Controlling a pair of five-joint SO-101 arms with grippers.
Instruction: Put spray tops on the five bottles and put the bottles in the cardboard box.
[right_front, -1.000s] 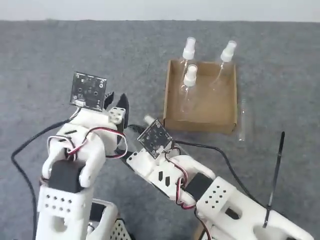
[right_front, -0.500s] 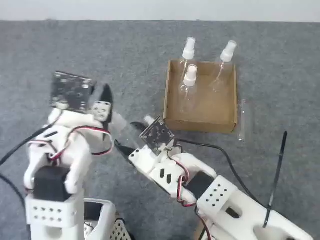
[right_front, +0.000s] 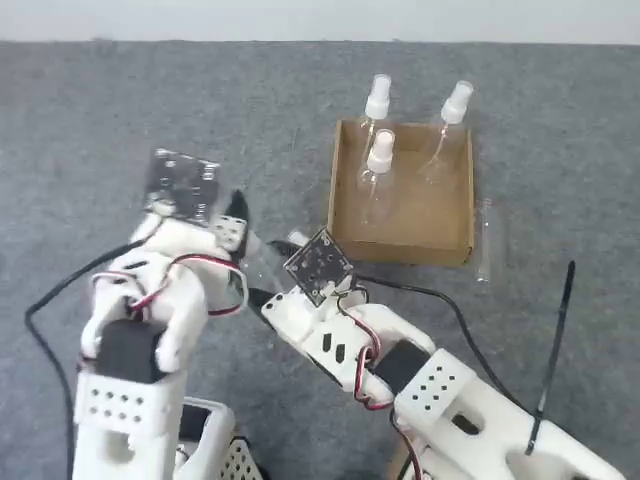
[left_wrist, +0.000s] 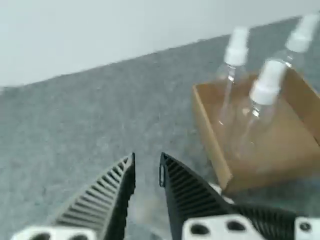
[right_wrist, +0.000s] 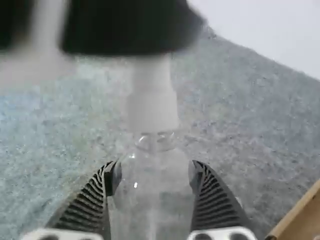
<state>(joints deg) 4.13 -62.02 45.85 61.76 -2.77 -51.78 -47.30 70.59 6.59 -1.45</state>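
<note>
My right gripper (right_wrist: 152, 172) is shut on a clear bottle (right_wrist: 150, 195) with a white spray top (right_wrist: 150, 107) on its neck. From above, this bottle (right_front: 262, 262) lies tilted to the left of the cardboard box (right_front: 400, 250), its top (right_front: 297, 238) pointing at my left gripper. My left gripper (right_front: 238, 215) hangs close beside it; its fingers (left_wrist: 120, 185) are a narrow gap apart and hold nothing. A dark blurred shape (right_wrist: 130, 25) looms just over the spray top. Three capped bottles (right_front: 380, 150) stand in the box (left_wrist: 212, 150).
A clear bottle without a top (right_front: 485, 240) lies on the grey mat just right of the box. A black strip (right_front: 553, 340) lies at the right, by my right arm's base. Cables (right_front: 440, 305) trail from both arms.
My left arm swung out to the left, then came back right, close to the held bottle. The right gripper kept hold of the bottle and shifted slightly.
</note>
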